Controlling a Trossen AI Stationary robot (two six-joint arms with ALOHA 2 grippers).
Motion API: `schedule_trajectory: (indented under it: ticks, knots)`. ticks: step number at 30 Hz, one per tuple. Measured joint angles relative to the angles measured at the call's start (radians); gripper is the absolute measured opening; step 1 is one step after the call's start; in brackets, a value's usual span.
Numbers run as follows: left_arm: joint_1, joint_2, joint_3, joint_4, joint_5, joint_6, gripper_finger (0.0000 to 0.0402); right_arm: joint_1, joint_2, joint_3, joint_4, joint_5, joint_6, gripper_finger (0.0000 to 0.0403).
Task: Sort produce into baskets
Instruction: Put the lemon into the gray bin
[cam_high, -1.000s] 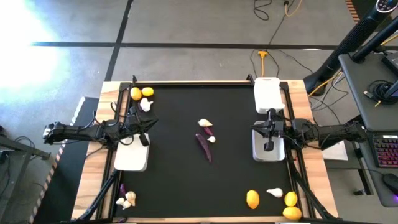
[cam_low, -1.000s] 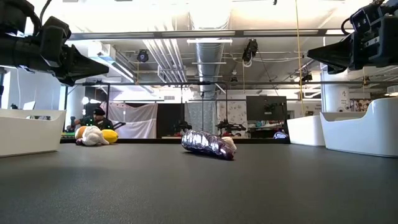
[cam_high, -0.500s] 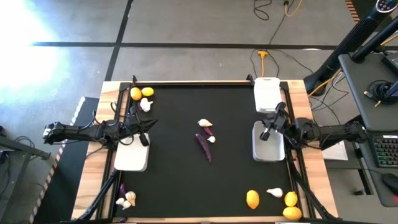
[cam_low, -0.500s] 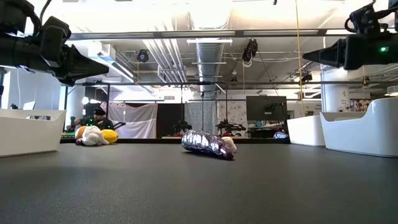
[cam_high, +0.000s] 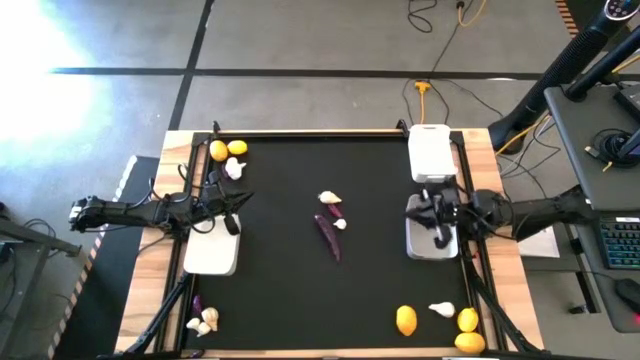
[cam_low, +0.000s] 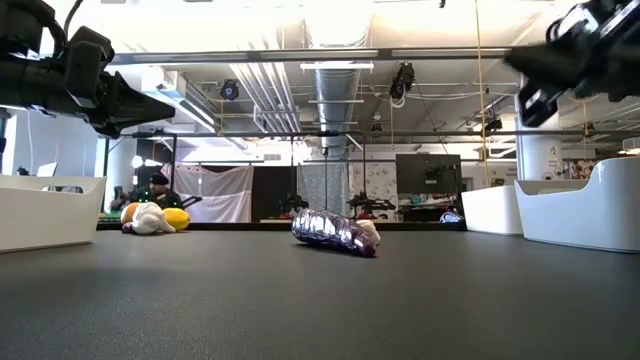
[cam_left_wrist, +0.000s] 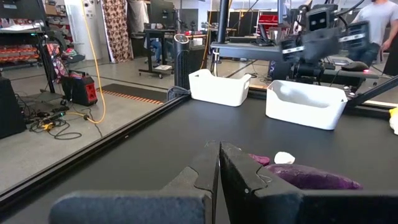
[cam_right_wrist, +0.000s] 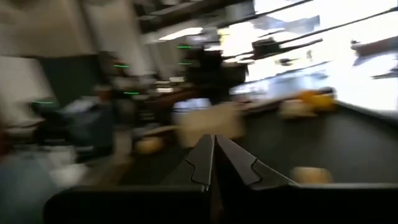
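High view: hangs the left gripper (cam_high: 232, 200) over the far end of the left basket (cam_high: 210, 256), fingers pressed together on nothing. Hangs the right gripper (cam_high: 440, 216) over the nearer right basket (cam_high: 428, 248), likewise closed and empty; beyond it, the far right basket (cam_high: 430, 150). No produce to be seen in any of the three, so judged an early stage, with a first pick to come.

To do that pick well: spread the fingers before descending, not on the way down. For the long purple piece (cam_high: 328, 236) at mid-table, grip across its slim width near the middle, clear of the garlic bulb (cam_high: 341, 224) just beside it. For lemons, close gently on the widest part; likely to roll.

Counted from above:
- Three baskets.
- Five lemons: two at the far left corner (cam_high: 228, 149), three at the near right corner (cam_high: 466, 330).
- Three purple pieces: the long one, a short one (cam_high: 335, 210), one near the left front (cam_high: 197, 302).
- Garlic about six: one by the far lemons, two at centre, one near right, and apparently two at the near left (cam_high: 204, 322); hard to tell exactly.

Low view: shows both arms raised well above the table, the long purple piece lying flat at centre.

Left wrist view: confirms closed fingers (cam_left_wrist: 211, 165), with the purple piece ahead.

Right wrist view: shows fingers (cam_right_wrist: 214, 158) pressed together, holding nothing.
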Motion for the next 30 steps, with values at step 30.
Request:
schedule_trajectory:
  ticks: [30]
  knots:
    - [0.0, 0.003, 0.0, 0.0, 0.0, 0.0, 0.0, 0.43, 0.689, 0.358, -0.123, -0.25, 0.271, 0.0027]
